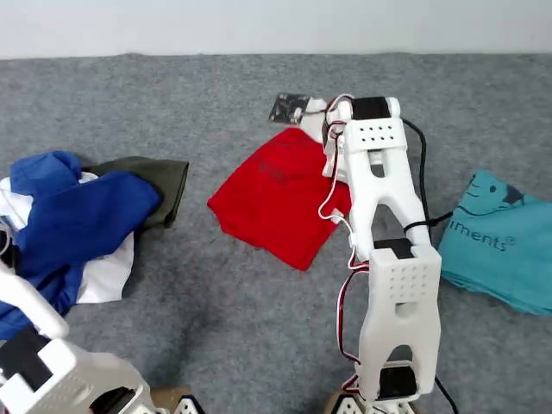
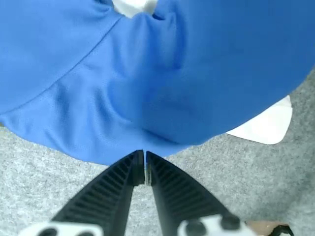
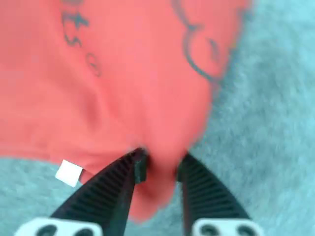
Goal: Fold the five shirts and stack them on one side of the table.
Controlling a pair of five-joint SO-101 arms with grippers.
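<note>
grey table (image 1: pixel 259 328) under us. we open the right gripper at the red shirt (image 1: pixel 276 194). left gripper (image 2: pixel 145 158) closed, empty.

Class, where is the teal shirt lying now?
High view: the teal shirt lies at the table's right edge, beside the right arm, apart from the red shirt.

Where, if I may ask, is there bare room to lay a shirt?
Bare table between the olive shirt and the red shirt, and along the far edge. Crowded: the blue shirt pile at left, the teal shirt at right.
</note>
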